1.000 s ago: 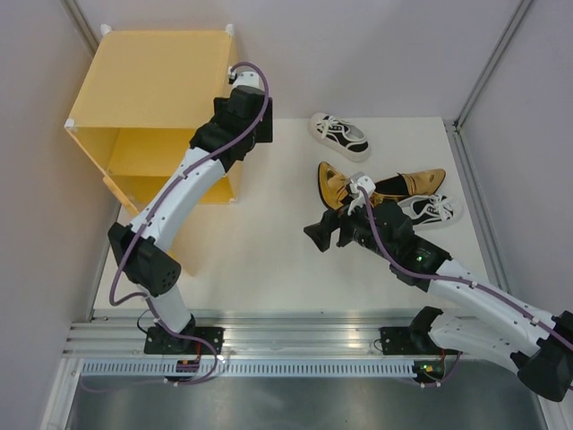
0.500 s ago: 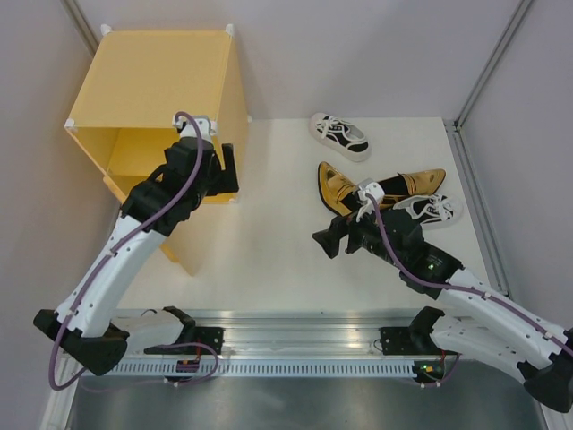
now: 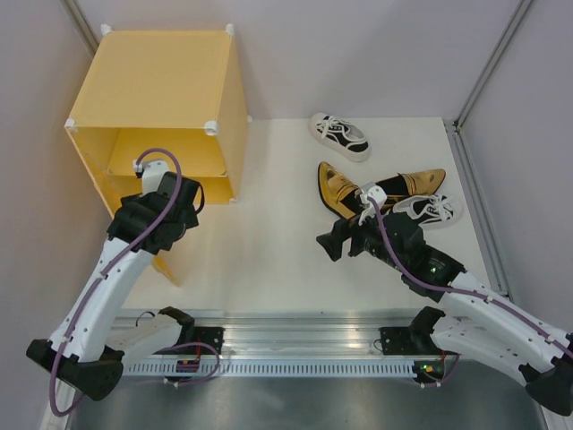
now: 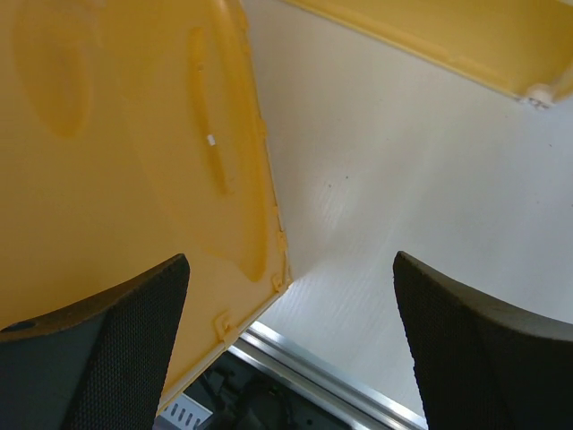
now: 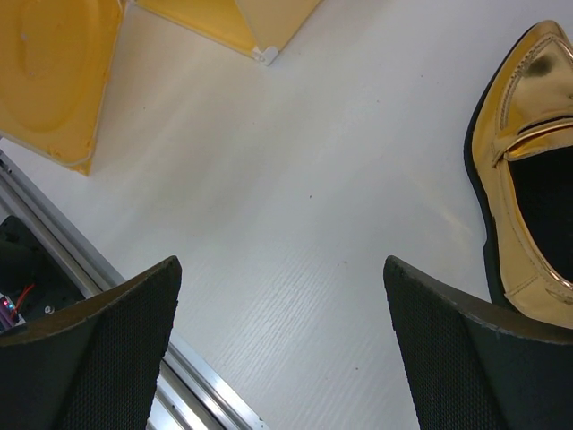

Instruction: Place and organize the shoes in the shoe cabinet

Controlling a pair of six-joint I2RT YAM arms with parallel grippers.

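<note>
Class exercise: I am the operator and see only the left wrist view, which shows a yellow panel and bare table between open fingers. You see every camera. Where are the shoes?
Observer: All four shoes lie to the right of the shoe cabinet in the top view. None is visible inside it.
Operator: Is the right arm holding one?
Observer: No. The right gripper is open and empty, and a gold loafer lies close beside it.
Operator: Which shoe sits apart?
Observer: A white sneaker, farther back than the other three.

Mirror-glossy gold loafer [image 5: 524, 170], translucent plastic cabinet [image 3: 161, 85]
</note>
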